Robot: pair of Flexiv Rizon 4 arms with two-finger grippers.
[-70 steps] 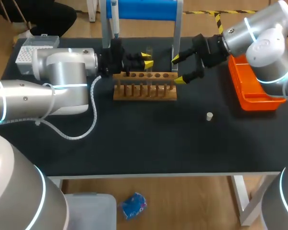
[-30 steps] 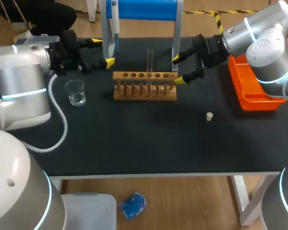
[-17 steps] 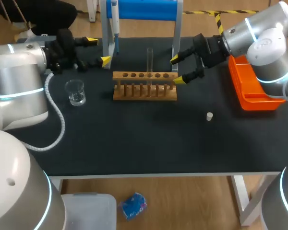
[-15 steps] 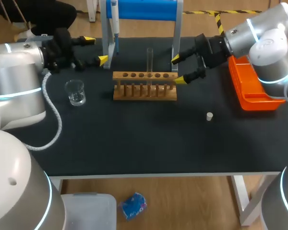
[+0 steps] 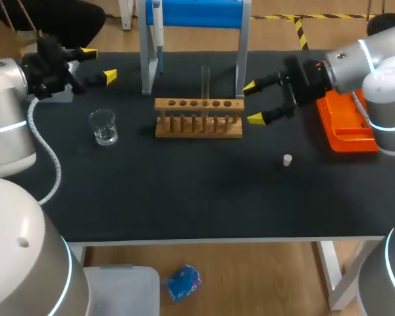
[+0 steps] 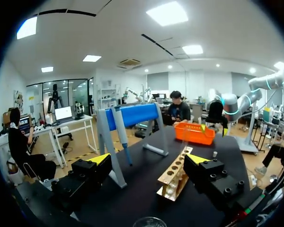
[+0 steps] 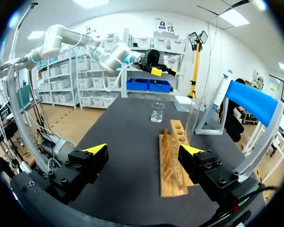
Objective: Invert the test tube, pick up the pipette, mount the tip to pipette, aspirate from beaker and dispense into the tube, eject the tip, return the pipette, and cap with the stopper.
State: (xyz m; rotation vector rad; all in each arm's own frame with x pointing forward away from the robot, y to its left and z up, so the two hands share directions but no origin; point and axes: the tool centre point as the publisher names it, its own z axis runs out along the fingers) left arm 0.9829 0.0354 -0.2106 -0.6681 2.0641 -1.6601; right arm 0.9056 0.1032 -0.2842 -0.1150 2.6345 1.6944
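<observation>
Hovering over the desk [image 5: 184, 197], we hold our left end effector [image 5: 99, 64] spread and empty beyond the beaker [image 5: 103, 127], our right end effector [image 5: 252, 103] spread and empty just right of the wooden rack [image 5: 199, 126], where the test tube [image 5: 205, 82] stands upright, while the pipette [image 5: 157, 23] hangs on the blue stand [image 5: 197, 12] and the stopper [image 5: 287, 159] lies apart.
</observation>
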